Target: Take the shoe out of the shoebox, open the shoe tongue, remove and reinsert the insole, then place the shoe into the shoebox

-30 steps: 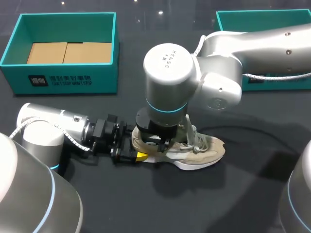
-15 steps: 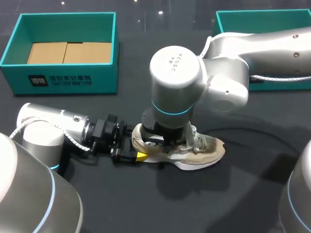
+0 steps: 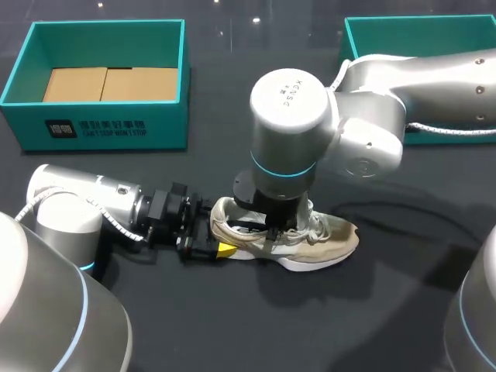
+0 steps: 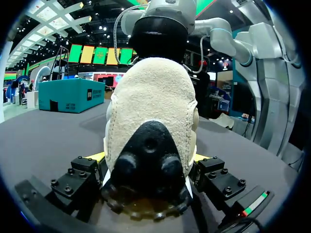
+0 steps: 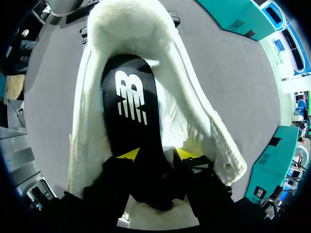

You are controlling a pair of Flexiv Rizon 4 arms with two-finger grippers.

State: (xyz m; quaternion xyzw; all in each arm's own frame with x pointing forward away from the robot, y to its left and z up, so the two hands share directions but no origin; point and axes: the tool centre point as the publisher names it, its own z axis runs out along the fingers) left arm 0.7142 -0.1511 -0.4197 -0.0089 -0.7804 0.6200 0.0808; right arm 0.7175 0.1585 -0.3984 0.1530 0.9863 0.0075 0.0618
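**The insole is lined up with the shoe, heel end toward the left gripper**

The shoe [image 3: 322, 242] is laid on its sole on the table [image 3: 349, 325], outside the shoebox [image 3: 93, 28]. Its heel is clamped from both sides by the left gripper [image 4: 148, 158]. Its long line is pointed straight ahead of that gripper, with the toe farthest away. The right gripper [image 5: 156, 155] is set down into the shoe's mouth from above, and its fingers look pressed onto the black insole [image 5: 129, 97] from two sides. The insole is stretched ahead of those fingers, toward the left gripper. So the insole is best moved along this line.
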